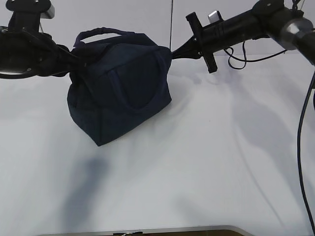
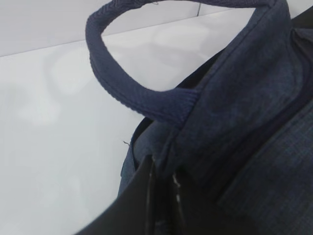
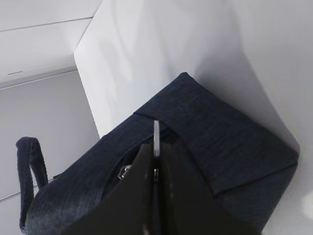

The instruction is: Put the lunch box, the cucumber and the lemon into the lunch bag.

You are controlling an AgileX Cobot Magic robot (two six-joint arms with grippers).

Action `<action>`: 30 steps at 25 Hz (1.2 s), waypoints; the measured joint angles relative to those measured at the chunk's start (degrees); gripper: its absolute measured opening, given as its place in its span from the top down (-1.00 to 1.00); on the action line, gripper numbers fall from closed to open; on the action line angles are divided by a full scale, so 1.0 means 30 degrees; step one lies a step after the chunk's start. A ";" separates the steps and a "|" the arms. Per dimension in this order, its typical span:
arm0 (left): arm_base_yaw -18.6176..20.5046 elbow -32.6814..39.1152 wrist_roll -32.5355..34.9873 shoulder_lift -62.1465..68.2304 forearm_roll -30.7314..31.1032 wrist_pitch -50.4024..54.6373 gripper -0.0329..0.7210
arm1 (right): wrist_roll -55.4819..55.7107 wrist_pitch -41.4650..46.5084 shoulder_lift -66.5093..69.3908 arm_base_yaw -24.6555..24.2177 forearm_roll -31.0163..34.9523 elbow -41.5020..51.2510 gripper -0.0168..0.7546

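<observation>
The dark navy lunch bag (image 1: pixel 123 93) hangs above the white table, left of centre, with its top drawn shut. My left gripper (image 1: pixel 71 56) is at the bag's left end. In the left wrist view it (image 2: pixel 164 169) is shut on a fold of the bag's fabric (image 2: pixel 254 122) below a looped handle (image 2: pixel 127 93). My right gripper (image 1: pixel 170 53) is at the bag's right top end. In the right wrist view it (image 3: pixel 155 147) is shut on a thin silvery zipper pull (image 3: pixel 156 132), with a metal ring (image 3: pixel 124 171) beside it. The lunch box, cucumber and lemon are out of view.
The white table (image 1: pixel 206 162) stretches in front of and right of the bag, with its front edge (image 1: pixel 147 230) at the bottom. A black cable (image 1: pixel 299 147) hangs down at the far right. A pale wall stands behind.
</observation>
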 joint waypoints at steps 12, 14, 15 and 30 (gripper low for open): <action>0.0000 0.0000 0.0000 0.0000 0.0000 0.0075 0.95 | 0.2440 0.0000 0.0155 -0.0053 0.2175 -0.0148 0.94; 0.0000 0.0000 0.0000 0.0000 -0.0036 0.0088 0.95 | 0.2535 0.0000 0.0155 -0.0053 0.2363 -0.0148 0.94; 0.0000 0.0000 0.0000 0.0000 -0.0036 0.0088 0.95 | 0.2567 0.0000 0.0155 -0.0053 0.2395 -0.0148 0.94; 0.0000 0.0000 0.0000 0.0000 -0.0036 0.0162 0.95 | 0.2285 0.0000 0.1466 -0.0053 0.2167 -0.0271 0.94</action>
